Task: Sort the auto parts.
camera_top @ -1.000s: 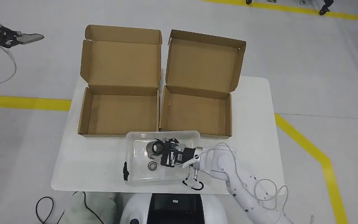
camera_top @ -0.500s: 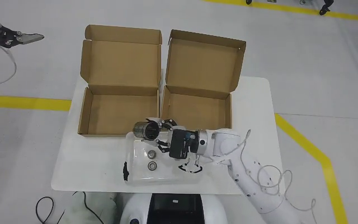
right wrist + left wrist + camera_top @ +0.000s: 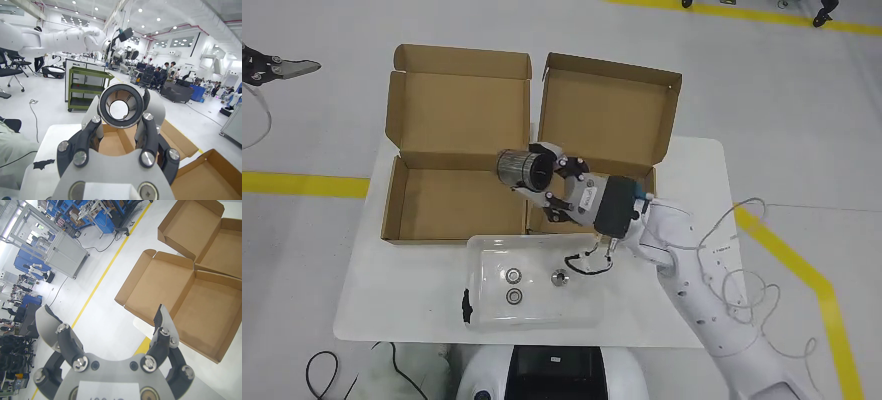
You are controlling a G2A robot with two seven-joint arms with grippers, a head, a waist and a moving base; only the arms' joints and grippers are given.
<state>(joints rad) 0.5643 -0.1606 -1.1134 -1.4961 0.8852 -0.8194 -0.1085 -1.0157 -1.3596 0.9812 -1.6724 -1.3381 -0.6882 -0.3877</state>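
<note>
Nearest you, the clear tray [image 3: 532, 238] is sitting at the front of the table [image 3: 692, 200], and two small ring bearings [image 3: 513, 272] and one other small part [image 3: 559, 278] are lying in it. Just past its far rim, the right gripper [image 3: 547, 178] is gripping a metal cylindrical sleeve [image 3: 520, 168], with its jaws closed on the sides of the barrel. The sleeve is hanging in the air over the seam where the two cardboard boxes meet, and most of it is overhanging the back right corner of the left box [image 3: 452, 205]. Its long axis is running level, roughly in line with the gripper's own reach. Its free open end is pointing towards your left, so the wrist camera is looking straight down the bore. The right box [image 3: 592, 110] is lying just under and behind the wrist. I am judging that the drop turns on which side of that shared wall you choose. The left gripper [image 3: 105, 317] is spread wide with nothing in it, and it is hanging well off the table's left side, so the right arm is by far the nearer.
</note>
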